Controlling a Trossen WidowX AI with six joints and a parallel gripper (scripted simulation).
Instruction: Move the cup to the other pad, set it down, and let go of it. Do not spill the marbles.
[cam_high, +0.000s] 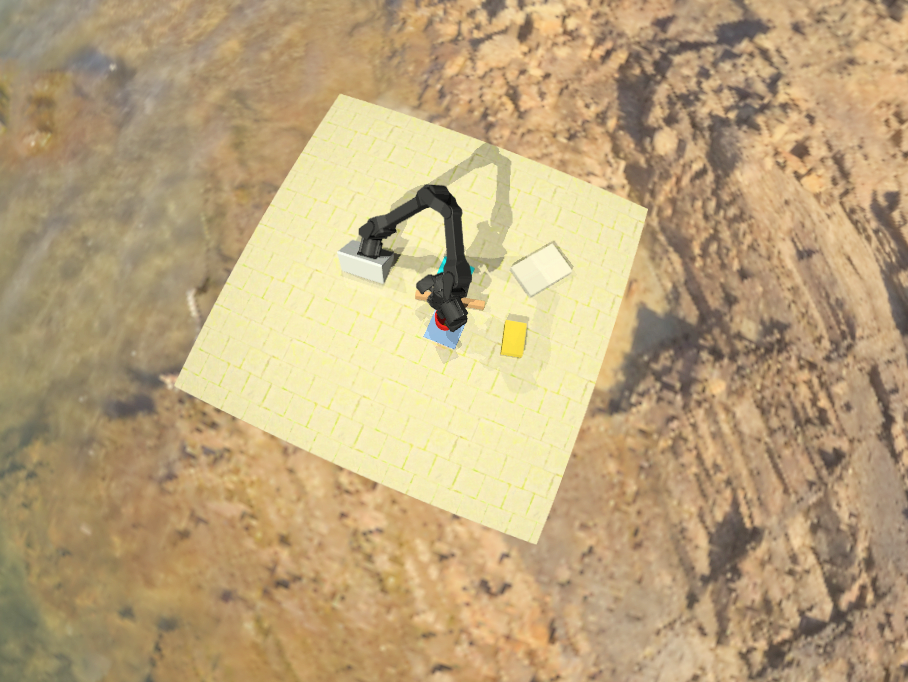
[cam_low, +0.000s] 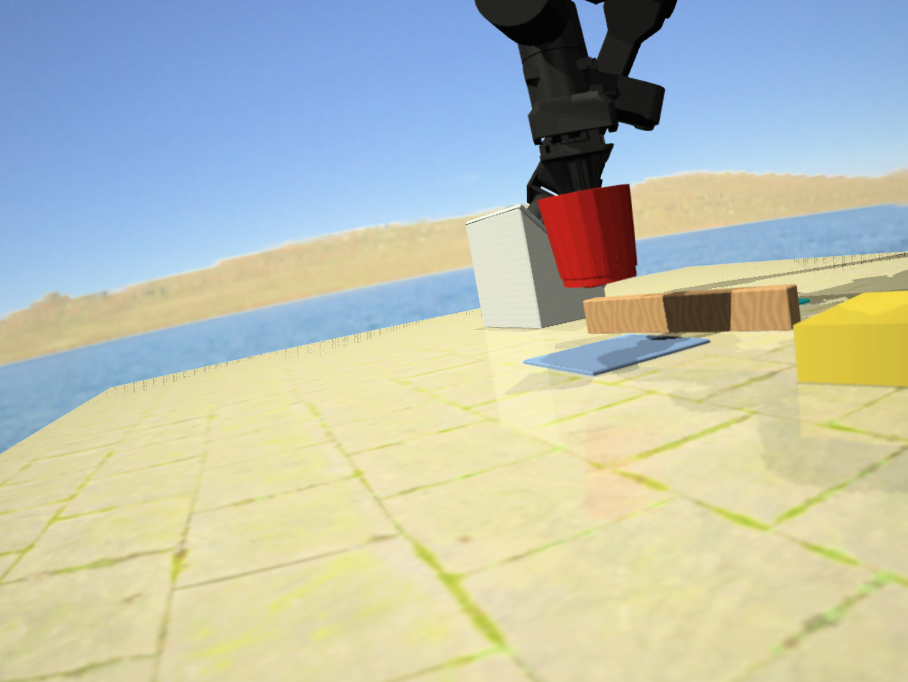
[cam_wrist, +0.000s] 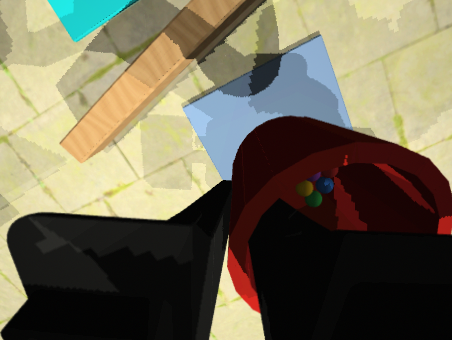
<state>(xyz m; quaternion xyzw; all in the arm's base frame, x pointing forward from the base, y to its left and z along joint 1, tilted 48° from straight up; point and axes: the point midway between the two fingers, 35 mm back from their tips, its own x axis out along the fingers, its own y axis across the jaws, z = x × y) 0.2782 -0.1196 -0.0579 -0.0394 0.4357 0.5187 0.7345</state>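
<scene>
Pale yellow tiled table (cam_low: 293, 469) with water and hills way out behind it. Your hand (cam_wrist: 227, 240) is clamped on the rim of the red cup (cam_low: 590, 234), one finger inside the wall and one outside, and the cup hangs in the air directly above the blue pad (cam_low: 616, 352), not touching it. It's leaning a bit in the exterior view.

The marbles (cam_wrist: 314, 188) are bunched on one side of the cup in the wrist view, so you're already tilted.

Stuff I'd worry about: the wooden bar (cam_low: 689, 308) lies just past the hand, between you and the cyan pad (cam_wrist: 85, 15) beyond it. Carry too low and the cup bottom clips it. Jerk or tip further and the marbles roll out. A rim pinch can also let the cup swing.
</scene>
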